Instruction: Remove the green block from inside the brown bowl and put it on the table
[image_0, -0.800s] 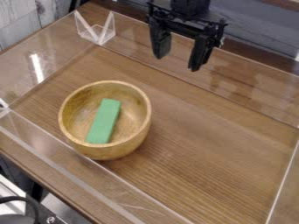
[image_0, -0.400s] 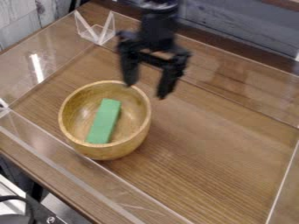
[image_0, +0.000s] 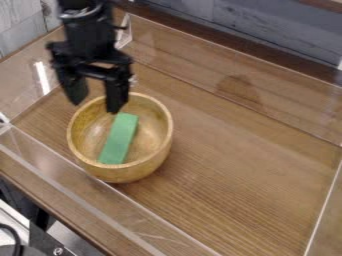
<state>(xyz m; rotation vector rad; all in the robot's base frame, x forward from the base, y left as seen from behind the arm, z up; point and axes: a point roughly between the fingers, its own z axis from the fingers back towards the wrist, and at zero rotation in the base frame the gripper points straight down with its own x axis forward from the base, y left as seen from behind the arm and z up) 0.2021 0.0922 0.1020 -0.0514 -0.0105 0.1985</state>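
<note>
The green block (image_0: 120, 138) lies flat inside the brown bowl (image_0: 155, 152), at the lower left of the frame, running slightly tilted from top to bottom. Above the bowl's upper-left rim hangs the black gripper (image_0: 90, 94), pointing down, fingers spread wide apart and holding nothing. The bowl sits on the table (image_0: 247, 160).

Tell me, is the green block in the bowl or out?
In. The green block lies flat inside the brown bowl, with the open gripper above the rim.
</note>
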